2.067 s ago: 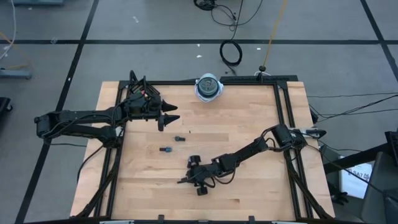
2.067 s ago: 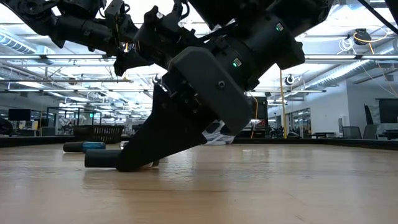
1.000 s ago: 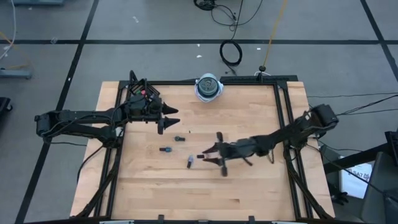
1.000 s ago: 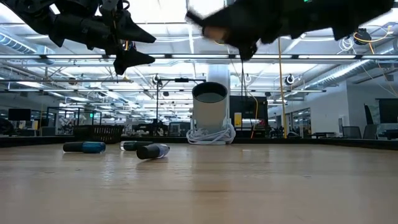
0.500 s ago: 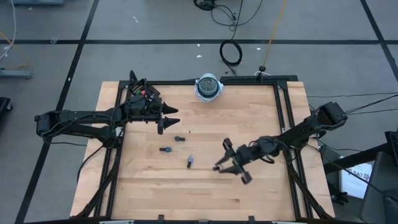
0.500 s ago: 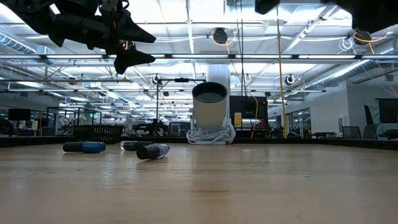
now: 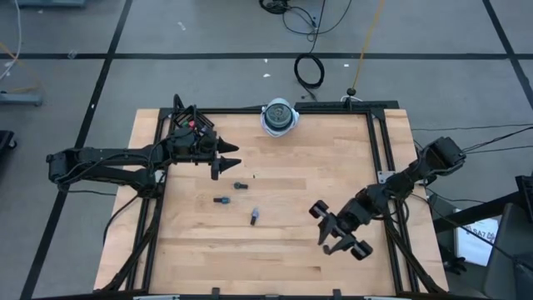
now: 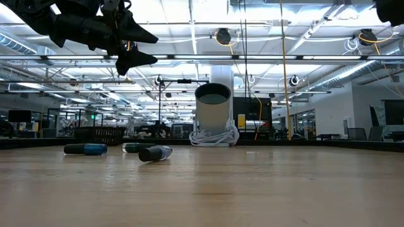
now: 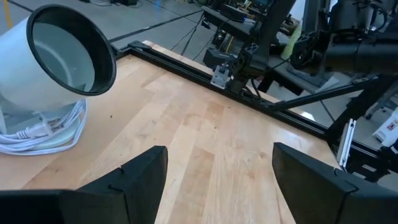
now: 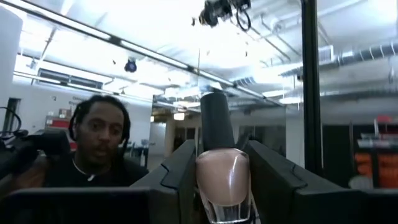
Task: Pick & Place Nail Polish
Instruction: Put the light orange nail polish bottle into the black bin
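Right claw (image 10: 217, 180) pinches a pale-pink nail polish bottle (image 10: 221, 177) (no label legible); left claw (image 9: 214, 177) spread.

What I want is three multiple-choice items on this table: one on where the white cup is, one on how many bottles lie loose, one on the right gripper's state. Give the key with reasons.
1. Where does the white cup stand?
A. At the table's far edge, near the middle
B. Beside the right gripper
C. In the left gripper

2. How many nail polish bottles lie on the wood in the low view?
A. One
B. Three
C. Six

3. What is the right gripper doing?
A. Hanging open and empty
B. Holding a pale pink bottle
C. Pressing on the table

Key:
1 A: the white cup sits against the far rail.
2 B: three nail polish bottles lie on their sides.
3 B: the right gripper clamps the pale pink bottle; the left gripper waits open, far left.
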